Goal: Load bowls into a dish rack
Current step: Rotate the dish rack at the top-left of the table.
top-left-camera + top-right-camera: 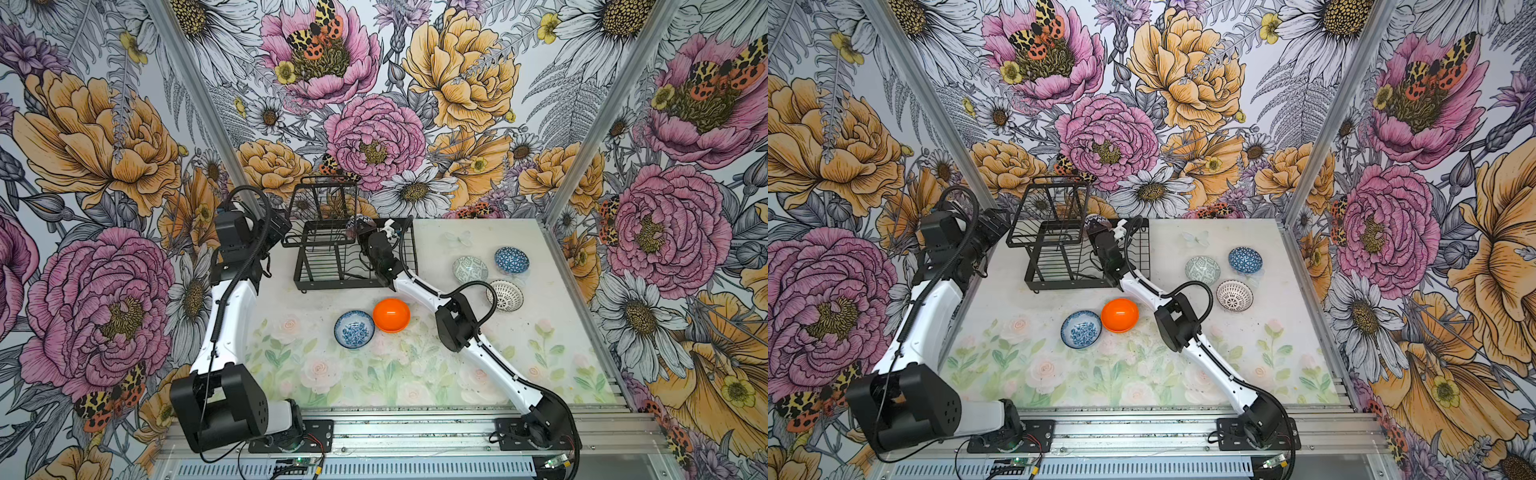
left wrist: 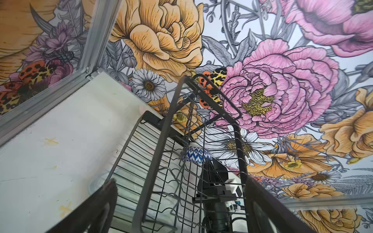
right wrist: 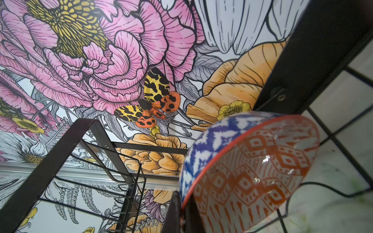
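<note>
Flowered wallpaper (image 1: 457,75) lines the booth on three sides. Worktop (image 1: 540,332) carries a faded rose print.

Dish rack (image 1: 320,274) sits at the far side, left of centre. Its long axis runs across the worktop, raised basket at its left end.

Right hand (image 1: 368,233) reaches into the low tray, clenched on the rim of the orange-and-white bowl (image 3: 256,173). Bowl is tipped on edge: mouth faces back toward the wrist, blue zigzag wall away. Round, so no long axis, but its centre line lies near level. Probably held this way so the rim can drop between the wavy wires. Contact with a wire: cannot tell.

Left hand (image 1: 279,227) hovers beside the basket end, released, fingers wide, holding nothing.

Loose on the worktop:
- orange bowl (image 1: 391,315), with floral bowl (image 1: 354,329) just beside it
- green-grey bowl (image 1: 470,269), dark blue bowl (image 1: 511,260) and lattice bowl (image 1: 504,295), grouped well to the right
</note>
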